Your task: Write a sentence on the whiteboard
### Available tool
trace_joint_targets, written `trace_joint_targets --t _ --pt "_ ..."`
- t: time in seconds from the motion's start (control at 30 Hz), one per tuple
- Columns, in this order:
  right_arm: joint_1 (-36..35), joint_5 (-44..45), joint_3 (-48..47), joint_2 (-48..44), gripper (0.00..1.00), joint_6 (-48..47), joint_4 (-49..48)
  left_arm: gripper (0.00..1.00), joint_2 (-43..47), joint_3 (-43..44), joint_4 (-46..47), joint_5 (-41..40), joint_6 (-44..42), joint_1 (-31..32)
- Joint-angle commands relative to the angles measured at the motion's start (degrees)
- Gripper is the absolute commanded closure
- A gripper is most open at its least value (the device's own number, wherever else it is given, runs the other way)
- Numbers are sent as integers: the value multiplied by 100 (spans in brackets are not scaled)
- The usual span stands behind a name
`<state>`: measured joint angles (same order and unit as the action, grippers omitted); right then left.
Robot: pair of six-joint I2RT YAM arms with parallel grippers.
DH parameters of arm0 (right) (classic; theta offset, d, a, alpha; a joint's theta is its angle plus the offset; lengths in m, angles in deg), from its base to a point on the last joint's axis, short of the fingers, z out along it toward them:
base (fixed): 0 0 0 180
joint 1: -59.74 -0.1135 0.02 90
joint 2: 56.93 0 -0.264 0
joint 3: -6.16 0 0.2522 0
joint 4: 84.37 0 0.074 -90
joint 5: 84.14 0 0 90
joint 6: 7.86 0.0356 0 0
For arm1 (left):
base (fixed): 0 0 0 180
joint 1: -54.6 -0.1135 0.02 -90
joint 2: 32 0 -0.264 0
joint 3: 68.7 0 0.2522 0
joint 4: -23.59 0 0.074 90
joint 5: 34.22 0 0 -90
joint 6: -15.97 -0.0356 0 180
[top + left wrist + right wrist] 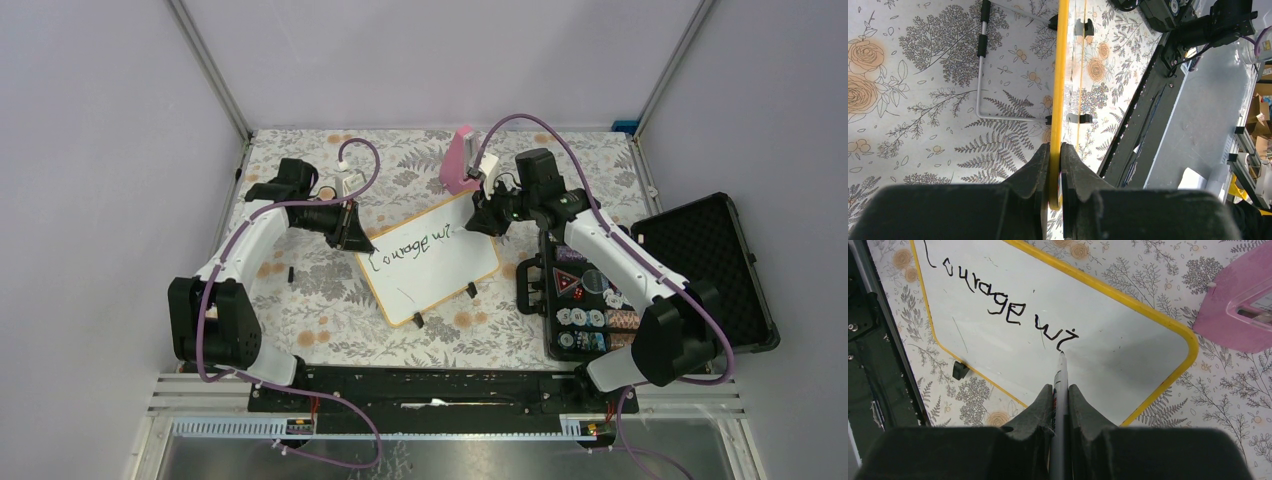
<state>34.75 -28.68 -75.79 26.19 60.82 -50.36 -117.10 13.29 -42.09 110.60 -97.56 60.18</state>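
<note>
The whiteboard (pixel 440 268) lies tilted on the floral table, with a yellow rim (pixel 1128 300) and small black feet. Black marker words on it read "Courage wi" (pixel 1013 315) in one line. My left gripper (pixel 352 226) is shut on the board's left rim; the left wrist view shows the yellow rim (pixel 1058 100) edge-on between the jaws. My right gripper (pixel 487 215) is shut on a grey marker (pixel 1060 390). The marker's tip touches the board just below the "i".
A pink box (pixel 461 160) stands behind the board, also in the right wrist view (pixel 1235 310). An open black case (pixel 690 270) with small items lies at the right. A bent wire stand (pixel 980 75) lies under the board. The black base rail (pixel 430 385) runs along the near edge.
</note>
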Motion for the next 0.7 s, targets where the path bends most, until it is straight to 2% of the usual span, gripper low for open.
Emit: trace_joint_targets --t 0.0,0.67 --pt "33 -225 -28 -15 100 92 -203 100 103 -53 237 -574 -235 30" --pt "38 -166 86 -60 100 198 -315 100 131 -79 239 -612 -240 63"
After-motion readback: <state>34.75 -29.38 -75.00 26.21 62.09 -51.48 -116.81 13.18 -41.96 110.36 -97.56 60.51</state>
